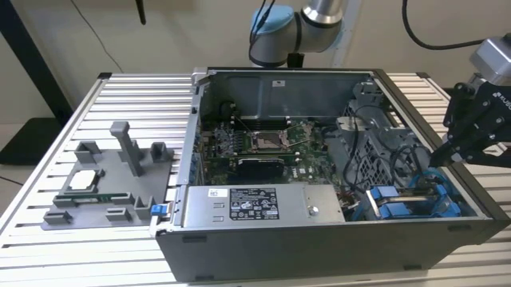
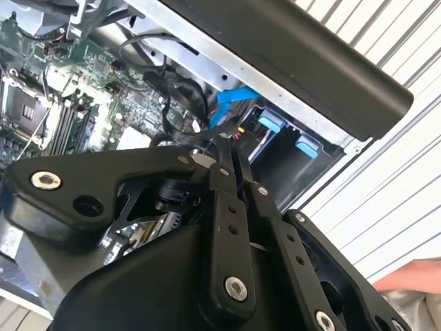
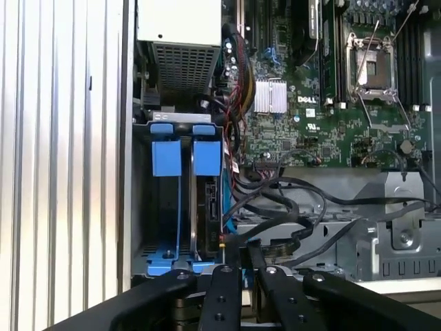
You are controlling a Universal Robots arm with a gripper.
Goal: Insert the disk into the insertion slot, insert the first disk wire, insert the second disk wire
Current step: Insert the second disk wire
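The disk sits on edge in the insertion slot, a grey metal bay at the case's front corner on the exterior view's right. Its dark end shows under a blue caddy tab, and the blue caddy also shows from outside. My gripper hangs just above that bay. In both wrist views its fingers lie pressed together, shut, tips among black wires and beside a blue wire near the disk's end. I cannot tell whether a wire is pinched between them.
The open grey computer case lies on a slatted aluminium table. Inside are the green motherboard and the power-supply box. A grey fixture stands at the exterior view's left. A hand is near the table edge.
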